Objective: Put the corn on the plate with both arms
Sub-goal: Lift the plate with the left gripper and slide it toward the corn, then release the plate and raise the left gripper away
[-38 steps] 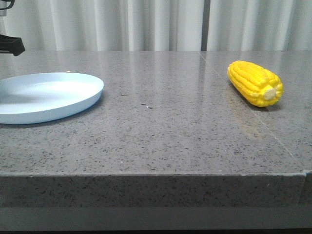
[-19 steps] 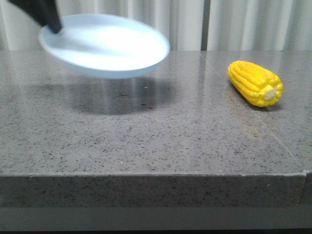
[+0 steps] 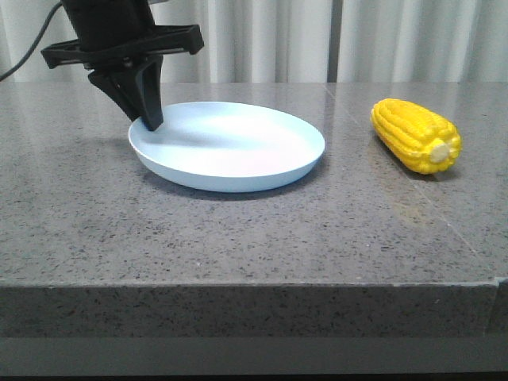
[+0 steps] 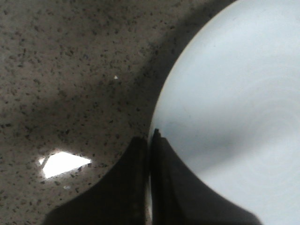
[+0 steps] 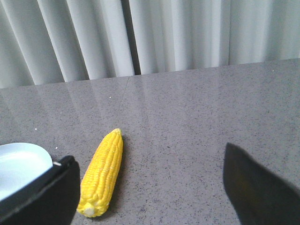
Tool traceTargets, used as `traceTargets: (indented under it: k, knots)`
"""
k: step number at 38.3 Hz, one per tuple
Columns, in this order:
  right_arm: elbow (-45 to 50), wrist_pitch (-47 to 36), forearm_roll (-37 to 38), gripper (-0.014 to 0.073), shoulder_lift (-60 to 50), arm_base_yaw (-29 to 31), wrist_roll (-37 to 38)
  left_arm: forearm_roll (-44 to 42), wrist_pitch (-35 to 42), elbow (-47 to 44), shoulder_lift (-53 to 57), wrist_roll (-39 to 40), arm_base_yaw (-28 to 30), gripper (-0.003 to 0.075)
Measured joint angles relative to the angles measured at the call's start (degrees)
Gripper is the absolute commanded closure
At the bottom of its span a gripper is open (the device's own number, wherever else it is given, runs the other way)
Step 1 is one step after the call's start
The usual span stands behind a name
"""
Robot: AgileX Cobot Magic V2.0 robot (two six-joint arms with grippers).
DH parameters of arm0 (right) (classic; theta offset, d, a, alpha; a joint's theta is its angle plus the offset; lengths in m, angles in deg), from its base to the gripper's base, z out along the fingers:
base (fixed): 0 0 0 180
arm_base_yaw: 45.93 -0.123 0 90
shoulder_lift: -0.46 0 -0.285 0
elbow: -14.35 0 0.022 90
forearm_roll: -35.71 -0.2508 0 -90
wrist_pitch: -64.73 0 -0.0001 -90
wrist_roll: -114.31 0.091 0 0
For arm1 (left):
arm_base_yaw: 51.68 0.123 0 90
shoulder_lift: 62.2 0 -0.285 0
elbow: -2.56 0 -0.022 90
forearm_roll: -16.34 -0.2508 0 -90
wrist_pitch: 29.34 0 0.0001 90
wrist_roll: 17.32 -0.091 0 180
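The pale blue plate (image 3: 238,147) lies low on the grey counter, left of the middle. My left gripper (image 3: 151,121) comes down from above and is shut on its left rim. In the left wrist view the two black fingers (image 4: 164,187) stand pressed together over the rim of the plate (image 4: 234,103), one inside and one outside. The yellow corn (image 3: 417,135) lies on the counter to the right, stub end toward the front, a short gap from the plate. My right gripper (image 5: 147,157) is held open high and well back from the corn (image 5: 103,171), pointing nearly level, touching nothing; the plate (image 5: 21,164) edge shows nearby.
The speckled stone counter (image 3: 254,238) has a seam running under the corn and a front edge close to the camera. White curtains (image 3: 278,40) hang behind the counter. My right arm is outside the front view.
The plate lay at the far left a second ago, then hung raised in my left gripper. It has come right and down to the counter. The corn has not moved.
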Motion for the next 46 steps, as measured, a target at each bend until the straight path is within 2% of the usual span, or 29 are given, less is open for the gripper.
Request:
traceTargets:
  k: [6,8,13,18,22,28,36,46]
  knots:
    - [0.0,0.0,0.0,-0.005,0.0,0.0,0.0,-0.25,-0.28,1.43,-0.04,0.0,0.0,0.0416]
    - [0.0,0.0,0.0,-0.005,0.0,0.0,0.0,-1.18,-0.28,2.19,0.48,0.0,0.0,0.038]
    - [0.0,0.0,0.0,-0.005,0.0,0.0,0.0,-4.52,-0.01,3.01,3.81,0.51,0.0,0.0377]
    - [0.0,0.0,0.0,-0.005,0.0,0.0,0.0,-11.8,-0.69,2.98,8.88,3.06,0.0,0.043]
    - [0.0,0.0,0.0,-0.005,0.0,0.0,0.0,-17.65,-1.51,1.06,12.61,4.74,1.21,0.0539]
    - [0.0,0.0,0.0,-0.005,0.0,0.0,0.0,-20.08,0.24,-7.34,19.64,6.04,4.82,0.0739]
    - [0.0,0.0,0.0,-0.005,0.0,0.0,0.0,-20.05,10.3,-26.3,35.71,6.62,11.71,0.0741]
    - [0.0,0.0,0.0,-0.005,0.0,0.0,0.0,-19.44,33.5,-52.19,64.24,7.58,11.94,0.0741]
